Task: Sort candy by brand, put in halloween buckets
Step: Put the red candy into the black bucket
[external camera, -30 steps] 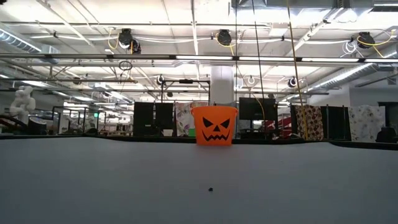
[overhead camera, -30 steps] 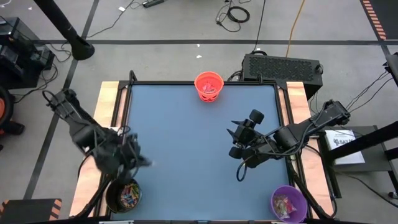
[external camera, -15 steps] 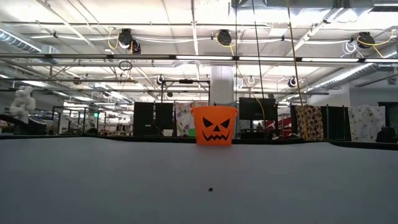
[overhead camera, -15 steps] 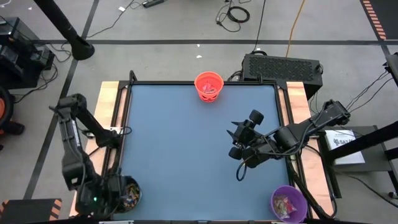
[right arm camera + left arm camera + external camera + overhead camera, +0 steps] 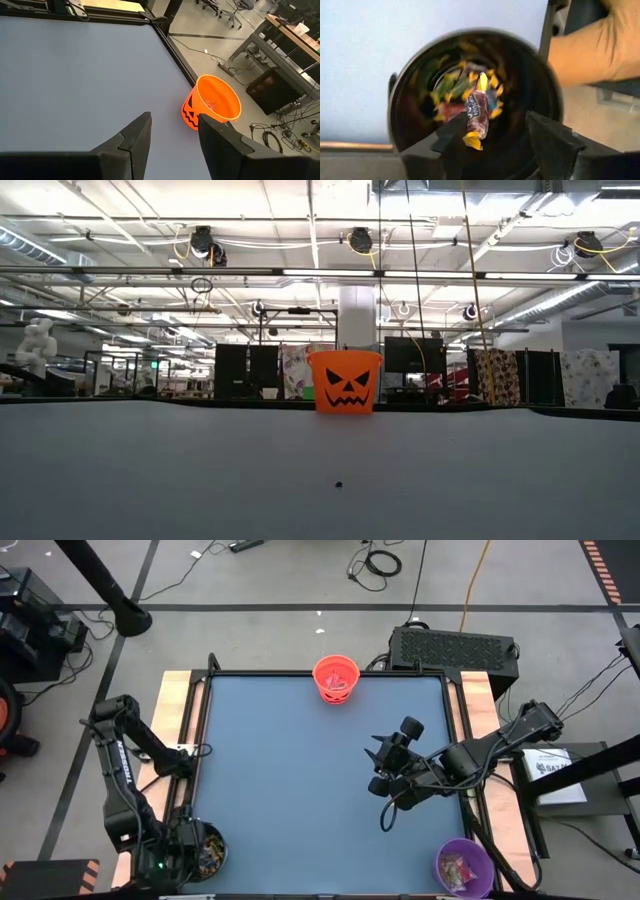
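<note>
The left gripper [image 5: 190, 848] hangs right over the small round black plastic bucket [image 5: 209, 852] at the near left corner of the blue-grey table [image 5: 300, 770]. Its fingers [image 5: 550, 137] are spread, and a dark red wrapped candy with yellow twisted ends [image 5: 476, 114] sits in the gap between them, above the heap of mixed wrapped sweets [image 5: 451, 90] inside the bucket; whether a finger touches it cannot be told. The right gripper [image 5: 385, 762] waits over the table's right half, its fingers [image 5: 135, 135] parted and holding nothing. The bright orange pumpkin-faced bucket [image 5: 336, 678] stands at the far edge, the purple bucket [image 5: 464, 867] of candy at the near right corner.
</note>
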Tool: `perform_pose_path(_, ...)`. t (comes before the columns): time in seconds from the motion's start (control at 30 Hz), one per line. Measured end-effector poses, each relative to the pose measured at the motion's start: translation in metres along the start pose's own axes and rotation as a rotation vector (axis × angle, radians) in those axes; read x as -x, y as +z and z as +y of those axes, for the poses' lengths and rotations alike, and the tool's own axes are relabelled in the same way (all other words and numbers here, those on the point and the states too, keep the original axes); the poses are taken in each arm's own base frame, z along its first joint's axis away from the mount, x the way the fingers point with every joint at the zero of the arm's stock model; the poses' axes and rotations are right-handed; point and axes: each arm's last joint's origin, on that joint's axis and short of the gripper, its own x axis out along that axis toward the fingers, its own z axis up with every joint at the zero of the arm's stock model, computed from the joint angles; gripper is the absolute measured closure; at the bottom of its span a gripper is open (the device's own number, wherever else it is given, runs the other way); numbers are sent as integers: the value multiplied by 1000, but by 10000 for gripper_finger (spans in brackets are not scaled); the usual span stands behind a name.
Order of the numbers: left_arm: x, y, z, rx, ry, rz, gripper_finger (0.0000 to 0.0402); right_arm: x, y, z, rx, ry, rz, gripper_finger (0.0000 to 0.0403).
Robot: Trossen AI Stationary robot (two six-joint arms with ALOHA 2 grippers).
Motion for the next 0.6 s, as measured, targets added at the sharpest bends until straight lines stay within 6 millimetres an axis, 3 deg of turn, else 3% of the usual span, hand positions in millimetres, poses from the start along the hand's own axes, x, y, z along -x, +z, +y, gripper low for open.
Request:
perform_pose_path(0.43,1,2,4,98,26,33,196,0,0,0,17,0,0,248)
perform_pose_path(0.6,0,1,8,-8,74,39,196,0,0,0,17,0,0,248)
